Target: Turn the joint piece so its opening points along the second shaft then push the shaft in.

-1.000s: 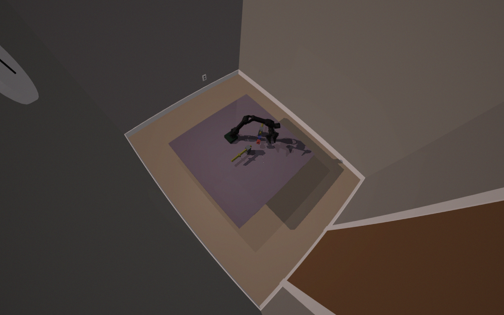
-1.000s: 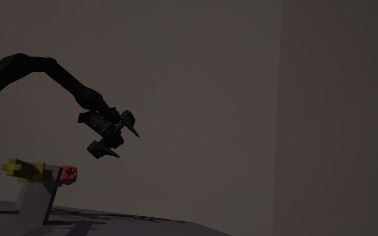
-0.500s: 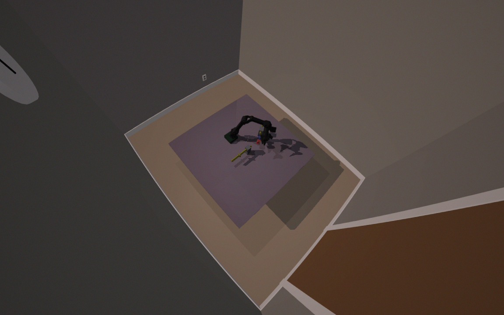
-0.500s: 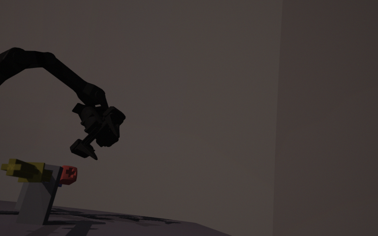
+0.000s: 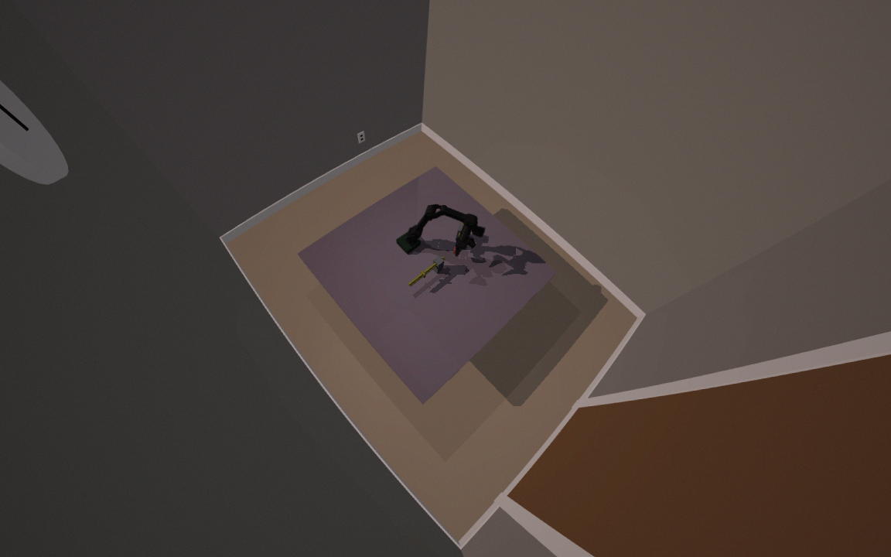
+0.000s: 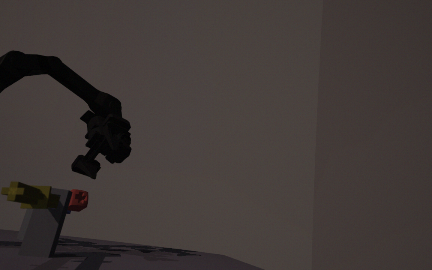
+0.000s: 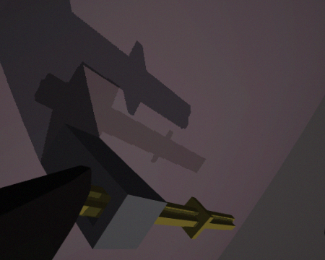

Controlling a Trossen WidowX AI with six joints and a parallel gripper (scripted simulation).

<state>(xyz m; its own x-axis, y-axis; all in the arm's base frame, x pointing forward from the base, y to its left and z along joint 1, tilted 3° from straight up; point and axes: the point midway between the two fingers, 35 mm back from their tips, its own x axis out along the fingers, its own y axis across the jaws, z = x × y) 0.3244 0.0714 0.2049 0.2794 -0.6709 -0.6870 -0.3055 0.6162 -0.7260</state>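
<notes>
The second shaft, yellow with a cross-shaped section and a square collar [image 5: 423, 275] [image 6: 26, 195] [image 7: 175, 214], runs through the grey second block [image 5: 438, 264] [image 6: 38, 233] [image 7: 130, 220]. The red joint piece [image 6: 78, 200] shows beyond that block in the exterior view, its cross-shaped opening towards the camera, with a blue bit under it. In the top view only a speck of red shows by the fingers. My gripper [image 5: 464, 248] [image 6: 102, 164] [image 7: 209, 201] is open and empty, above and beside the joint piece. The left finger partly covers the second shaft's inner end in the wrist view. The first shaft and its block are mostly hidden.
The arm's base [image 5: 406, 242] stands on the purple table top [image 5: 393, 332], with the arm arched over the first shaft's side. Part of another grey block [image 6: 23, 224] shows behind the second block. Dark shadows of the arm and shafts lie across the table.
</notes>
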